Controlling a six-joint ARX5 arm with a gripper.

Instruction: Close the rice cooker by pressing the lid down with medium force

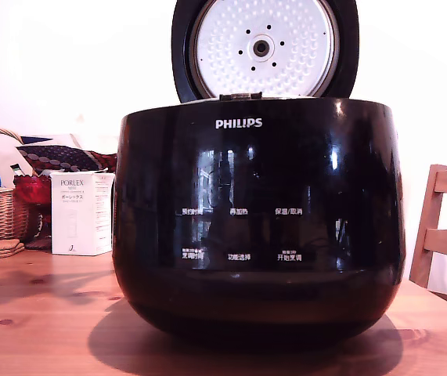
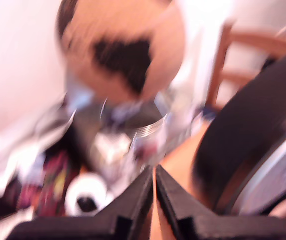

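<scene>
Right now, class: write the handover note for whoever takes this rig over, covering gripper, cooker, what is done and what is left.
Gripper: shut, holding nothing, beside the lid's rim in the blurred wrist view; contact unclear.
Rice cooker: on the wooden table, front facing the exterior camera.
Lid: open, standing upright, dimpled inner plate showing.
Done: nothing visible.
Left: press the lid down until closed.

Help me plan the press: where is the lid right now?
In the exterior view the lid stands open, upright above the back rim of the rice cooker, top centre, inner plate facing the camera.
</scene>
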